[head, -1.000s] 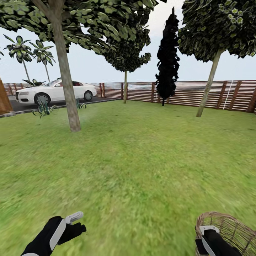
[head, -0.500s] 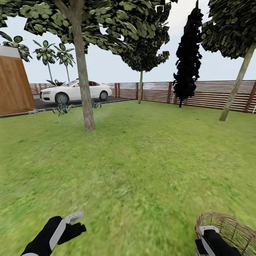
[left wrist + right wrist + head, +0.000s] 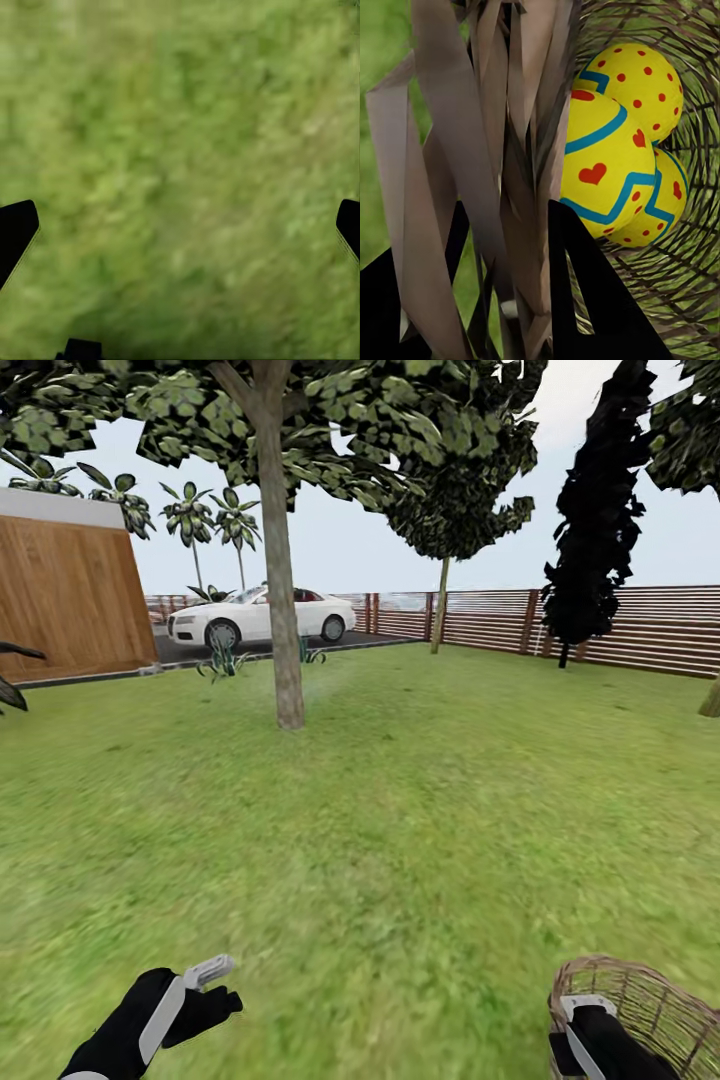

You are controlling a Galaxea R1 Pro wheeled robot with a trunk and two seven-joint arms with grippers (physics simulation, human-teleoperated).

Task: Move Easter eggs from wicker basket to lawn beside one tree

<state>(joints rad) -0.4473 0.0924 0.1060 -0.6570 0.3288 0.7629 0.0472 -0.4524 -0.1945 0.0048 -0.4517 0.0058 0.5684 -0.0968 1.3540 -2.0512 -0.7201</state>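
Note:
The wicker basket [image 3: 655, 1005] hangs at the lower right of the head view, with my right gripper [image 3: 585, 1025] shut on its rim. In the right wrist view, the woven rim [image 3: 502, 150] sits between the dark fingers [image 3: 592, 300], and three yellow Easter eggs lie inside: one with red dots [image 3: 641, 75], one with red hearts and a blue band [image 3: 600, 165], and one partly hidden behind it [image 3: 664, 202]. My left gripper [image 3: 208, 985] hovers open over the lawn [image 3: 400, 810], holding nothing. The thick-trunked tree [image 3: 283, 610] stands ahead to the left.
A brown slatted fence [image 3: 640, 625] closes the far side, with a dark cypress [image 3: 592, 530] and a thin-trunked tree [image 3: 440, 605] in front of it. A white car [image 3: 262, 618] is parked on the driveway, next to a wooden wall [image 3: 70, 600] at the left.
The whole view has swung to the left, so the trees, car and fence slid rightward and the wooden wall came in. Both arms and the basket kept their places in the picture.

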